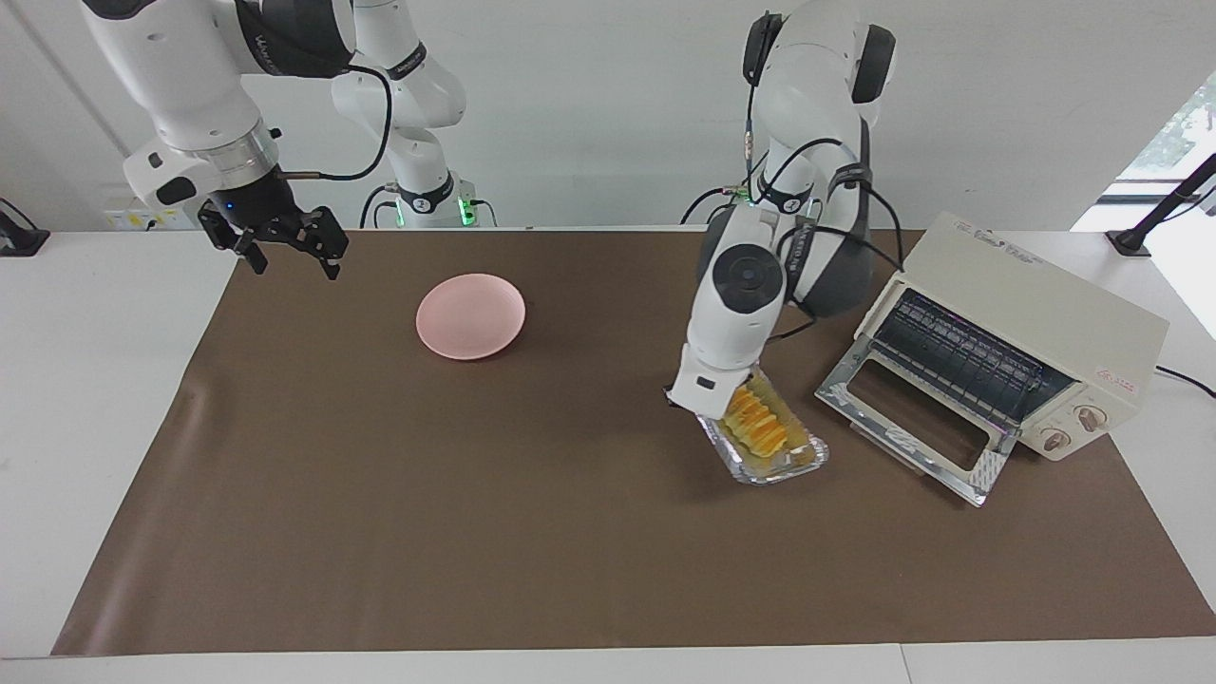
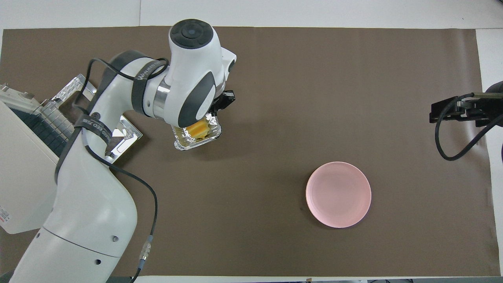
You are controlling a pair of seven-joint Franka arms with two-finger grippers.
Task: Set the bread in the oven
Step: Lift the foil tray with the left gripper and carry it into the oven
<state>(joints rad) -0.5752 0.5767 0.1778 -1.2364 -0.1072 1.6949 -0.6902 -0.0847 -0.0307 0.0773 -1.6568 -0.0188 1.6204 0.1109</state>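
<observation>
Holding foil tray (image 1: 771, 463) (bread (image 1: 755, 425) aboard): left gripper (image 1: 708, 410).

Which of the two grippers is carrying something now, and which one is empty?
The left gripper carries the foil tray with the bread, near the oven. The right gripper is empty.

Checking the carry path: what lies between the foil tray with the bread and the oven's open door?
Only bare brown mat, seen in the facing view: foil tray, holding the bread, hangs from the left gripper near the oven.

Left pincer (image 2: 220, 105) grips foil tray (image 2: 184, 143) carrying bread (image 2: 197, 129) beside oven (image 2: 27, 173).
</observation>
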